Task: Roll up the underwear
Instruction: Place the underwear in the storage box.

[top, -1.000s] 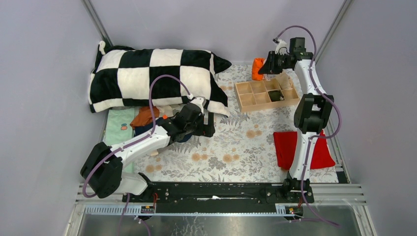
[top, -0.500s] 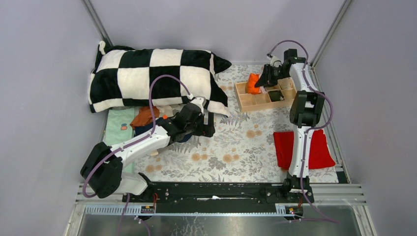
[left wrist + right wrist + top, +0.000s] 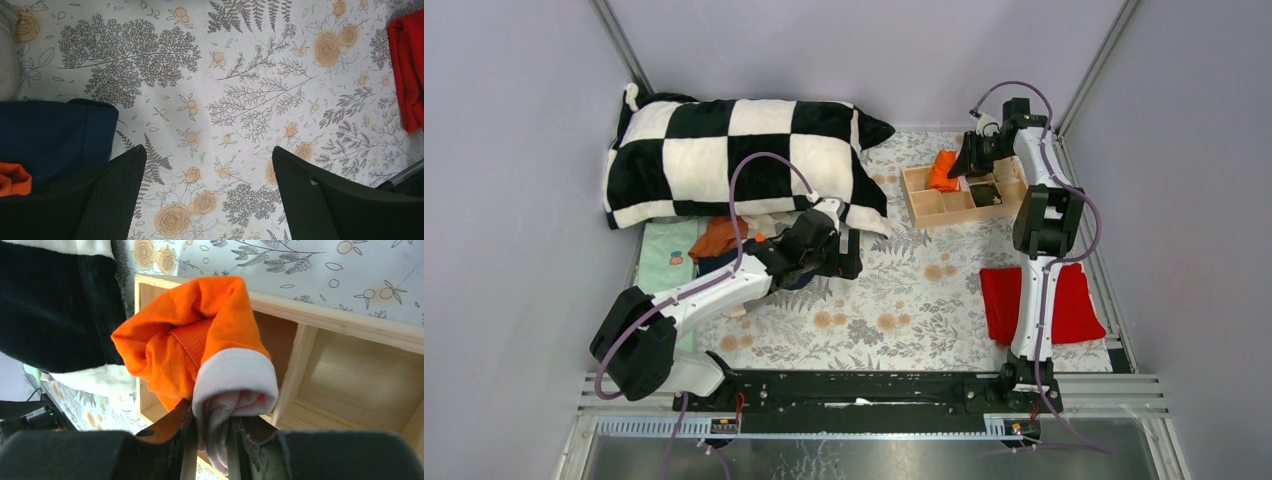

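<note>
Two robot arms work over a flower-patterned worktop (image 3: 894, 290). The right gripper (image 3: 210, 435) is clamped on one rolled orange underwear (image 3: 200, 350) with a white band, holding it over the far-left corner of a wooden box (image 3: 340, 320) divided into compartments, its fingers pinching the bundle's lower end. In the overhead view, one compartment nearer the right arm holds one dark bundle (image 3: 984, 195); what it is cannot be told. Well apart from the box, on the left arm's side, the left gripper (image 3: 207, 150) hangs with its jaws spread wide above bare worktop, gripping nothing. Just beside it lies one navy underwear (image 3: 50, 135), with one rust-brown underwear (image 3: 717, 238) next to that. One red cloth (image 3: 1041, 305) lies nearer the arm bases than the box. One black-and-white checked pillow (image 3: 734, 160) lies alongside the box's left end.
</note>
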{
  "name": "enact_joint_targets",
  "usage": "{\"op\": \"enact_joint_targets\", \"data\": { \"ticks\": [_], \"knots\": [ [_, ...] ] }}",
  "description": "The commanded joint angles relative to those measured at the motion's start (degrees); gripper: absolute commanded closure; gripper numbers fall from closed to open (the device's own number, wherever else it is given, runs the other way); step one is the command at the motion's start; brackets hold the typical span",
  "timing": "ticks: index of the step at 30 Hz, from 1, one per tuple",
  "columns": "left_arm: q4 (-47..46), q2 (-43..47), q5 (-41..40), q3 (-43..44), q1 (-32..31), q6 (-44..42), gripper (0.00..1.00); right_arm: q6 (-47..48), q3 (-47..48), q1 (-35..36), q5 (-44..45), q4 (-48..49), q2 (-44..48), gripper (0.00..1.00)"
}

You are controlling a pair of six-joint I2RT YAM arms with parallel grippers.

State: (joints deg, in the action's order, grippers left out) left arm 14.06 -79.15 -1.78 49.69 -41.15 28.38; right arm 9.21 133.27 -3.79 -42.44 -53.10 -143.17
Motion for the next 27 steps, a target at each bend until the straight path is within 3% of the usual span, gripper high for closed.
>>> {"op": "enact_joint_targets", "data": {
  "ticks": [1,27],
  "knots": [
    [-1.1,-1.0,0.7,1.3,0.4,-0.3,0.01,1.0,1.9,0.6,6.1,-0.6,-1.8,0.91],
    [-1.1,-1.9,0.5,1.0,0.5,-1.0,0.01,-0.1,0.2,3.5,19.5,5.7,-4.6,0.86]
  ]
}}
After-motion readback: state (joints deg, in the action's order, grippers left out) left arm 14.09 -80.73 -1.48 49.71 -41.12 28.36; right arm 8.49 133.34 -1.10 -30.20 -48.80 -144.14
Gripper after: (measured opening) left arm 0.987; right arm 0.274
